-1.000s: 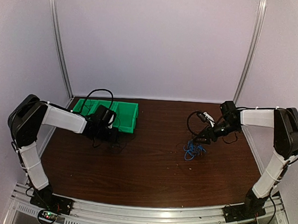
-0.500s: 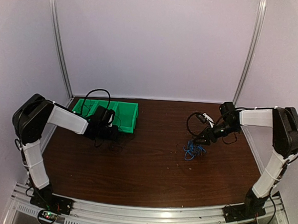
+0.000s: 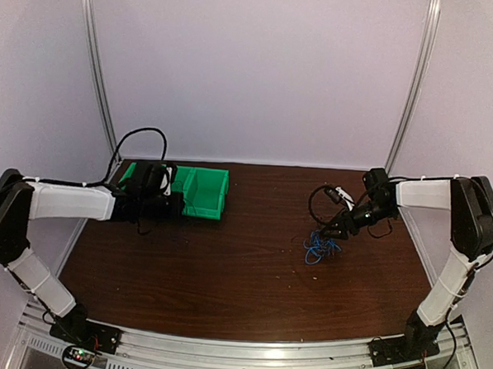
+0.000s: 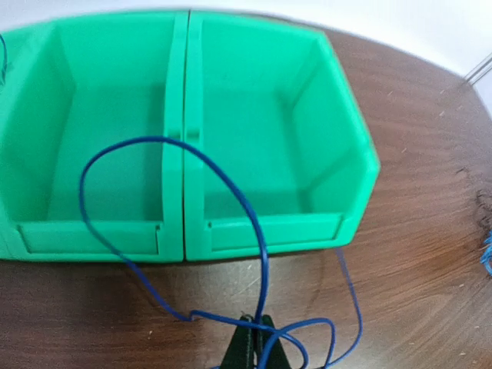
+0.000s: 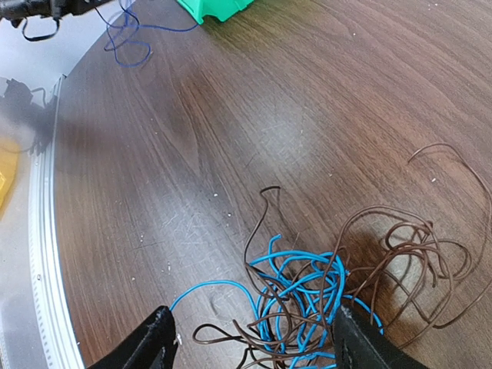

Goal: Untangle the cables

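Top view: left gripper [image 3: 165,198] sits at the green bin's [image 3: 205,192] left end, right gripper [image 3: 337,230] way off to the bin's right over the tangle of cables [image 3: 319,248] on the counter [image 3: 241,283]. Left wrist: gripper clenched on a dark blue cable [image 4: 161,141] just in front of the bin, only green floor showing in both compartments. Right wrist: gripper released, fingers [image 5: 154,338] straddling the blue-and-brown tangle, far from the bin.

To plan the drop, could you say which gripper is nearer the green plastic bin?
Left: the left gripper is close by the bin; the right gripper is far off over tangled blue-and-brown wires.
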{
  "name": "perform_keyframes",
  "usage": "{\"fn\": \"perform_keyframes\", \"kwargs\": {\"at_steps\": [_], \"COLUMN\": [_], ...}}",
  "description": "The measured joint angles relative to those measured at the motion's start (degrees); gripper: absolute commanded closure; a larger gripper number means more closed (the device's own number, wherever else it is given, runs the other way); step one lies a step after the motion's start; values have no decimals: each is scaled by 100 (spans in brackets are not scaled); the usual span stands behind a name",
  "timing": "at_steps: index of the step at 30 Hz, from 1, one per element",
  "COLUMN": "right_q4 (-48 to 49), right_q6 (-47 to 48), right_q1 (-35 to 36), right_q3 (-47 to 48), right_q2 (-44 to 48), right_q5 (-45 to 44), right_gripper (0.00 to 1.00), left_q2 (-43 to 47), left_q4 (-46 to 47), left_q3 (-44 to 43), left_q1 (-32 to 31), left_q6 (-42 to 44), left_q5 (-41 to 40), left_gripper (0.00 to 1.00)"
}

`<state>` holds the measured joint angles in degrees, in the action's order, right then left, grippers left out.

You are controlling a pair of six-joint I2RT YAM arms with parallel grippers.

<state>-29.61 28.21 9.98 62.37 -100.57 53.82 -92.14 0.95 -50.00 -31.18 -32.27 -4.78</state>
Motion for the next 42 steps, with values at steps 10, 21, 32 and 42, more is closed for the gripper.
{"fn": "perform_keyframes", "kwargs": {"at_steps": [10, 21, 32, 42], "right_q4": [-66, -83, -92, -114], "right_q6": [17, 35, 59, 129], "right_q1": [28, 35, 35, 35], "right_q3": [28, 28, 28, 28], "right_q2": [-39, -37, 0, 61], "right_q5": [20, 20, 15, -15], "right_gripper": [29, 29, 29, 28], "left_q2": [1620, 1587, 37, -1025], "left_q4": [-1318, -2022, -2020, -1991], "left_q3": [-1316, -2712, -3005, -3342], "left_q1": [195, 1447, 2149, 2459], "left_q6": [623, 1495, 1709, 1628], "left_q5": [-295, -1128, -1333, -1600], "left_gripper": [100, 100, 100, 100]}}
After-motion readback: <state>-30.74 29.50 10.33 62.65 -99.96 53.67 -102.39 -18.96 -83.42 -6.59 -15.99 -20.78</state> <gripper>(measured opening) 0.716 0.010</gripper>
